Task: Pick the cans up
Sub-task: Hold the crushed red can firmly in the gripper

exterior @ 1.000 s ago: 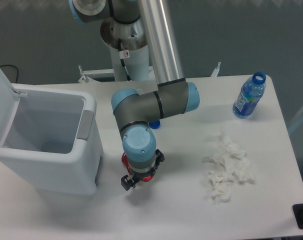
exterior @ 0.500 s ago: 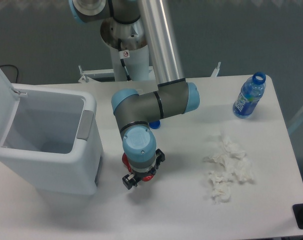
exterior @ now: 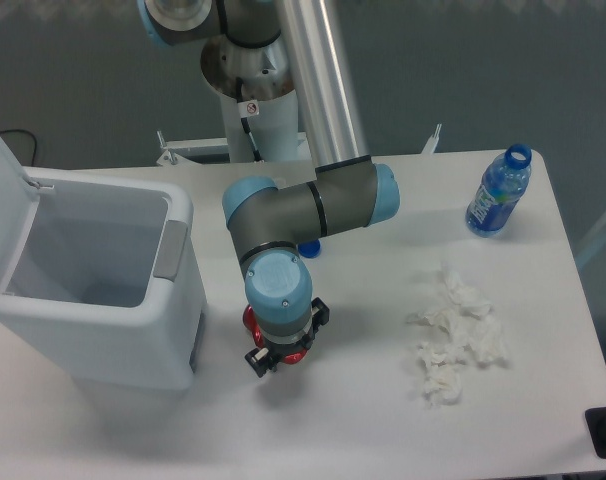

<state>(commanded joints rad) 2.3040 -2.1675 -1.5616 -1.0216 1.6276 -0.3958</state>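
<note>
The red can [exterior: 250, 320] lies on the white table [exterior: 343, 410], just right of the bin. Most of it is hidden under the arm's blue wrist; red shows at its upper left and lower right [exterior: 297, 353]. My gripper [exterior: 287, 337] points straight down over the can. One black finger [exterior: 256, 360] is at the can's lower left and the other [exterior: 320, 311] at its upper right. The fingers sit close against the can. The can still rests on the table.
A white open-lid bin [exterior: 103, 300] stands at the left, close to the gripper. A blue-labelled clear bottle [exterior: 498, 195] stands at the back right. Crumpled white tissues [exterior: 455, 335] lie at the right. A small blue cap [exterior: 309, 248] peeks out behind the arm.
The lower-left finger has crept inward toward the can, narrowing the jaws. The arm and the can have stayed in place.
</note>
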